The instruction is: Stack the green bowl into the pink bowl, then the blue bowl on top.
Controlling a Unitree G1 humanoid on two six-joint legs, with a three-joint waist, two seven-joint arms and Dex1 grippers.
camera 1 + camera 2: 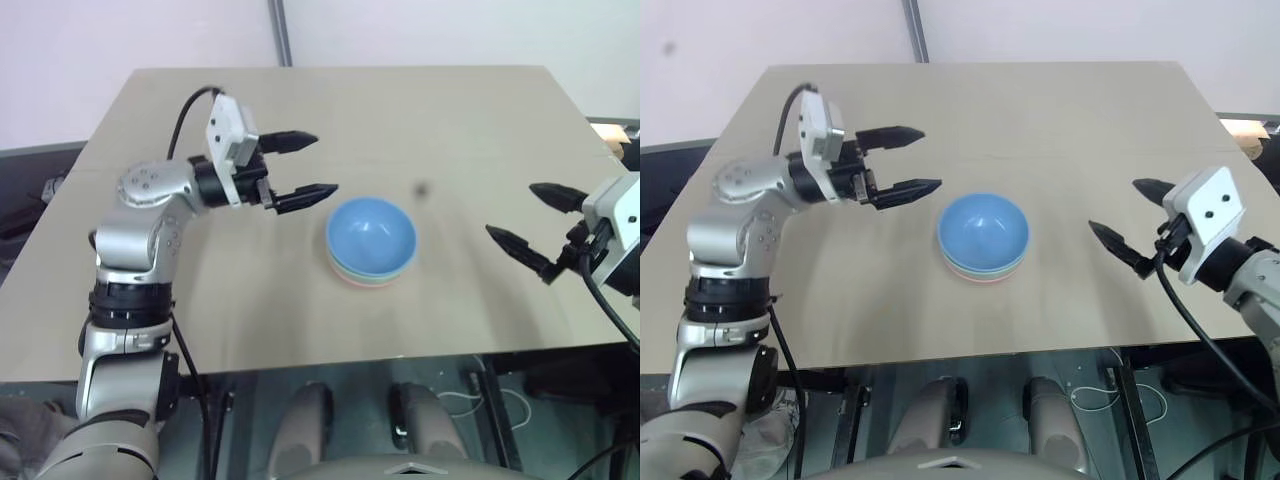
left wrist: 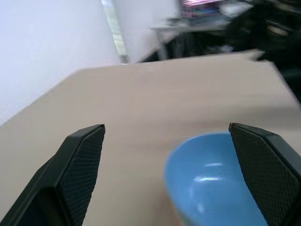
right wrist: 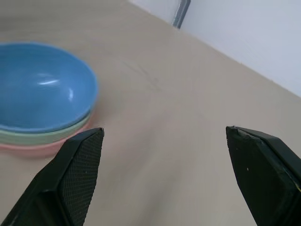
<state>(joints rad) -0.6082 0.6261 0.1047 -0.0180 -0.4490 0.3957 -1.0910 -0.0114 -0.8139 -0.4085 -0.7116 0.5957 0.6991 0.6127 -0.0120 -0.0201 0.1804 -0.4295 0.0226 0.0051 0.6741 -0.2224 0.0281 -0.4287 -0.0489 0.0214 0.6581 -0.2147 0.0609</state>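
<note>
Near the middle of the table stands one stack of three bowls. The blue bowl (image 1: 371,234) lies on top, the green bowl (image 3: 47,135) shows as a thin rim under it, and the pink bowl (image 3: 33,149) is at the bottom. My left gripper (image 1: 305,167) hovers open just left of the stack, its fingers pointing across toward it, holding nothing. To the right of the stack, well apart from it, my right gripper (image 1: 528,220) is open and empty too.
The beige table (image 1: 300,320) has bare surface all round the stack. A grey post (image 1: 281,32) rises behind the far edge against a pale wall.
</note>
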